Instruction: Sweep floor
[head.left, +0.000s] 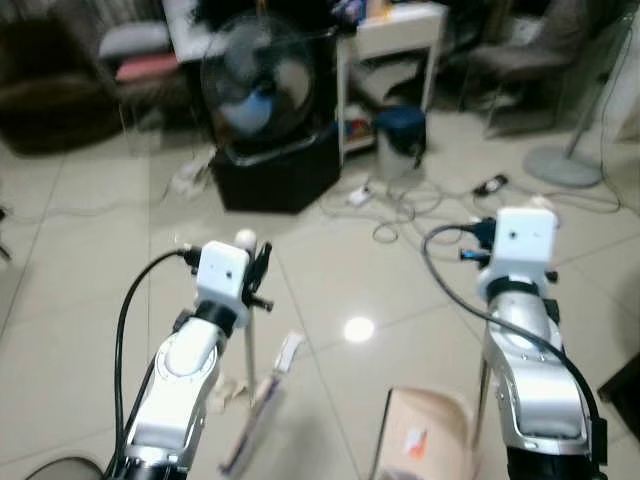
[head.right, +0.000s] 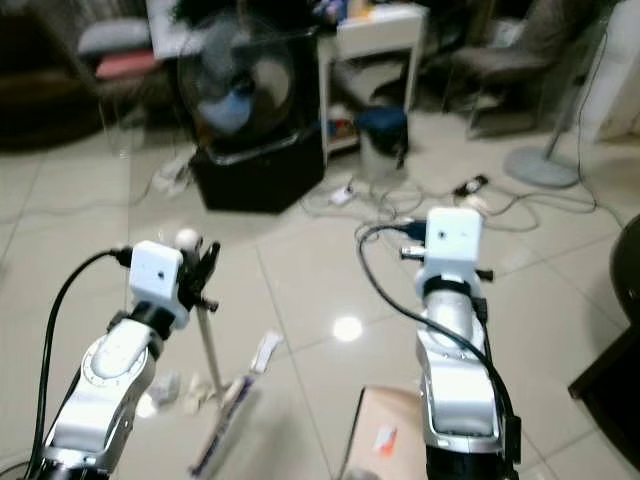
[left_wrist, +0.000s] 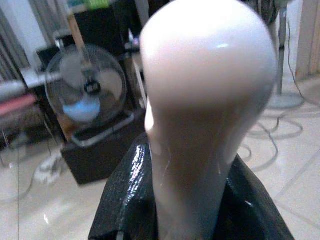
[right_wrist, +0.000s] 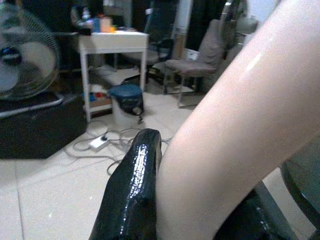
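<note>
home living room | tiled floor (head.left: 330, 290) | fan (head.left: 257, 82) | chair (head.left: 520, 60)

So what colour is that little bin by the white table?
The bin is pale with a dark blue lid, clearest in the right wrist view.

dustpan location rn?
In the eye views the dustpan sits on the floor low and right of centre, by the right arm; the right gripper holds its handle.

A white-handled broom (head.left: 249, 330) is held upright in the left pincer (head.left: 258, 272); a pale dustpan (head.left: 420, 435) is held by the right pincer (right_wrist: 200, 165).
</note>
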